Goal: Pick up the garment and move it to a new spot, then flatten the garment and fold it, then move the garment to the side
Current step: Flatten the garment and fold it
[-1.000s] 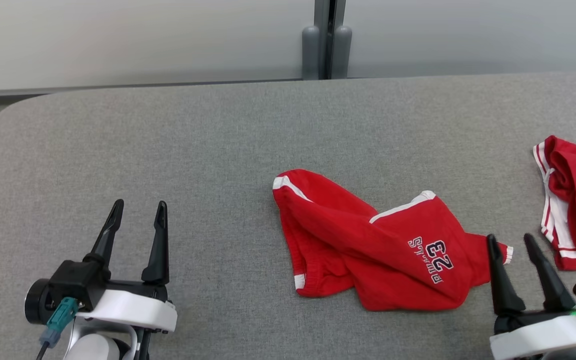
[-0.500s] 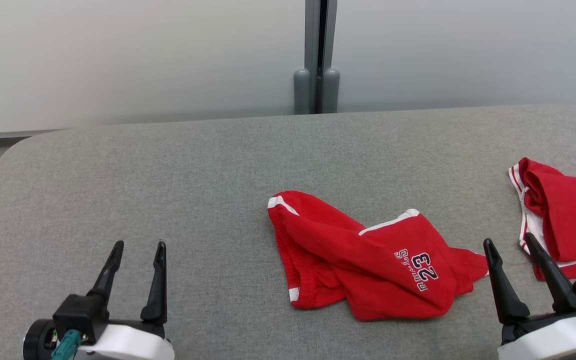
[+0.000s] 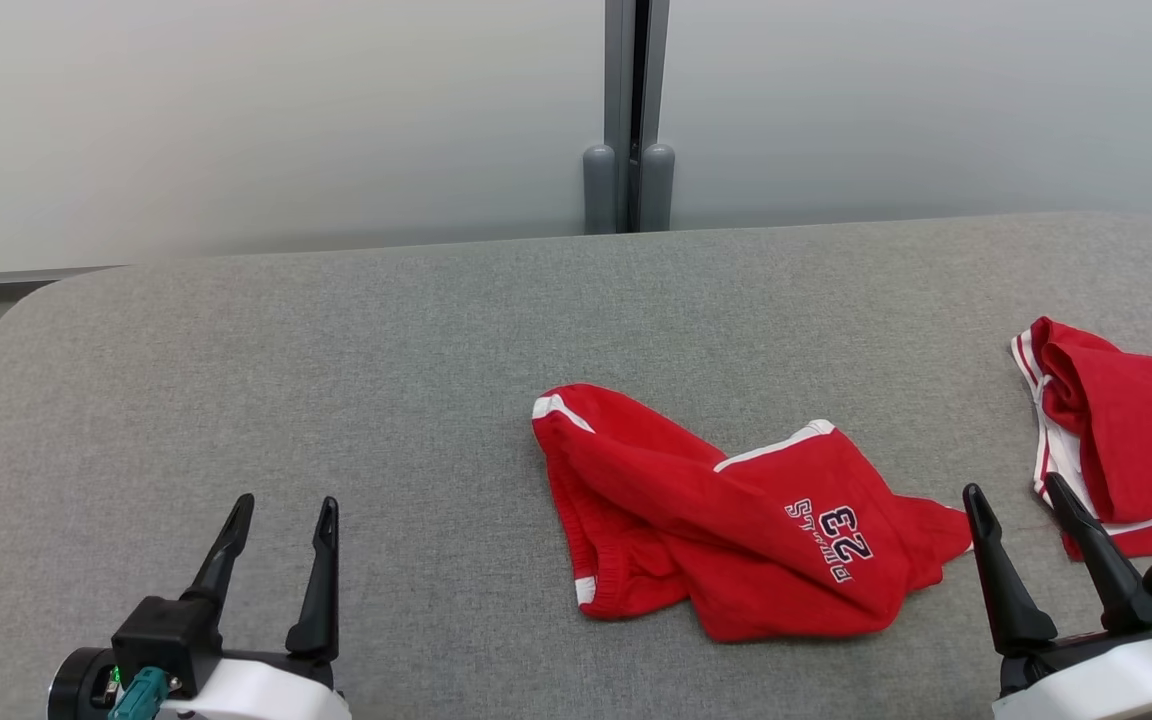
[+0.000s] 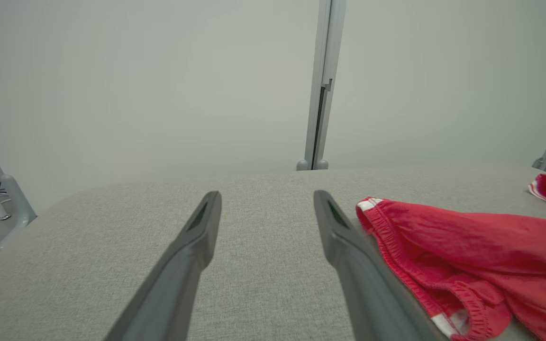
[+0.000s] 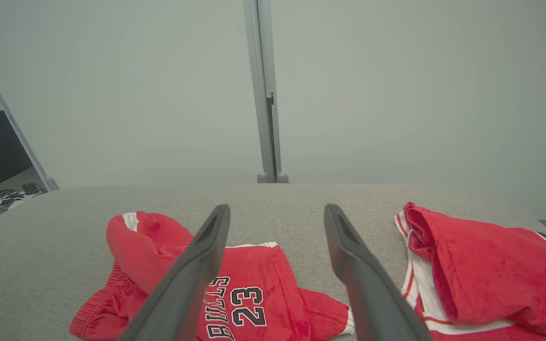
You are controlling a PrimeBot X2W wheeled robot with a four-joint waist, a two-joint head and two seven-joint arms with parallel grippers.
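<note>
Red shorts (image 3: pixel 736 515) with white trim and the number 23 lie crumpled on the grey cushioned surface (image 3: pixel 386 380), a little right of centre. They appear at the right of the left wrist view (image 4: pixel 472 258) and at the lower left of the right wrist view (image 5: pixel 244 293). My left gripper (image 3: pixel 284 505) stands open at the lower left, well to the left of the shorts, holding nothing. Just right of the shorts' near corner, my right gripper (image 3: pixel 1014 492) is open and empty as well.
A second red garment with white stripes (image 3: pixel 1126 440) lies at the right edge, also at the right of the right wrist view (image 5: pixel 481 270). A pale wall with a grey vertical post (image 3: pixel 628 115) rises behind the surface's far edge. The surface's left corner is rounded.
The head camera has tilted up, so the whole picture shifted down and more wall shows. Both grippers stay open and the shorts lie as before.
</note>
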